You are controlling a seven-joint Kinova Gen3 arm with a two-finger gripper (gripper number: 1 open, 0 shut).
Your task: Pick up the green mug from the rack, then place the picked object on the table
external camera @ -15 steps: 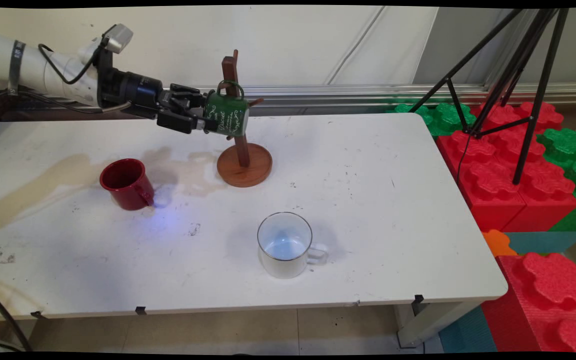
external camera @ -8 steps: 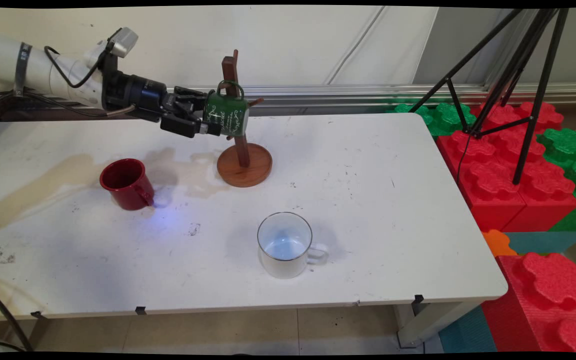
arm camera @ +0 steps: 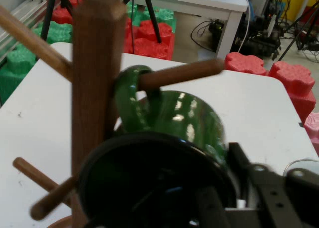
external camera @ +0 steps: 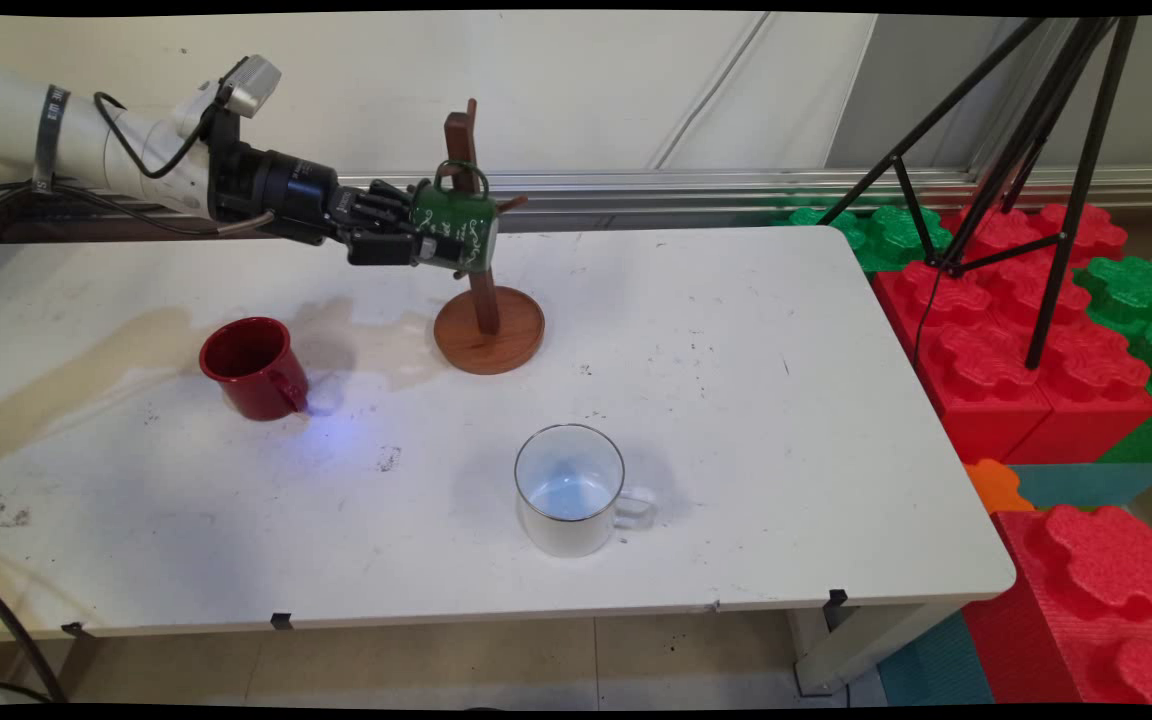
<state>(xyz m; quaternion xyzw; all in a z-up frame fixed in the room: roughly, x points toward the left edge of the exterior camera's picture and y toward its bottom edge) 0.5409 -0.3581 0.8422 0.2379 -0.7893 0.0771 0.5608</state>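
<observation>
My gripper is shut on the rim of a green mug and holds it tilted against the wooden mug tree. In the hand view the green mug fills the middle. Its handle is looped over a wooden peg that sticks out from the tree's post. One finger of the gripper reaches inside the mug's mouth and the other lies outside its wall at the right.
A red mug stands on the table's left, a white mug near the front middle. The table bears brownish stains at its left. A black tripod and red and green foam blocks stand off the right edge.
The wrist has turned and moved slightly toward the mug tree, and the green mug has rolled a little with it. The mug's handle stays at the peg.
</observation>
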